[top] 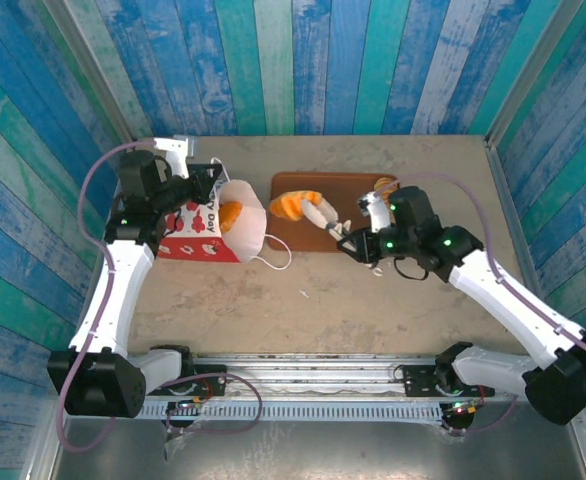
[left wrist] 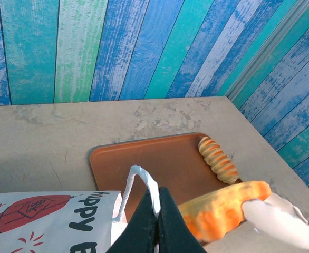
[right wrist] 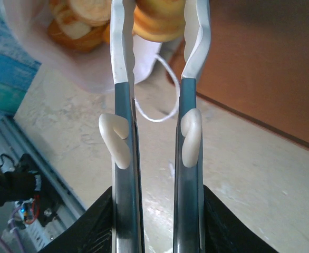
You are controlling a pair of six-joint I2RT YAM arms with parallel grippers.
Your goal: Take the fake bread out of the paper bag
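Observation:
The paper bag [top: 201, 228] lies on its side, mouth toward the tray, with golden pastries [top: 231, 213] showing inside. My left gripper [top: 205, 186] is shut on the bag's white cord handle [left wrist: 139, 179], pinched between the black fingers [left wrist: 175, 221]. My right gripper [top: 375, 243] is shut on metal tongs [right wrist: 122, 105] with white tips. The tongs clamp an orange-brown croissant [top: 295, 205] just above the tray's left end, beside the bag's mouth. That same croissant [left wrist: 223, 208] also appears in the left wrist view. A ridged loaf [left wrist: 218, 158] lies on the tray's far right corner.
The flat brown tray [top: 343, 200] sits mid-table behind the right gripper. The bag's second cord handle [top: 273, 262] loops loose on the beige table [top: 303, 310]. Blue plank walls [top: 303, 60] close in the back and both sides.

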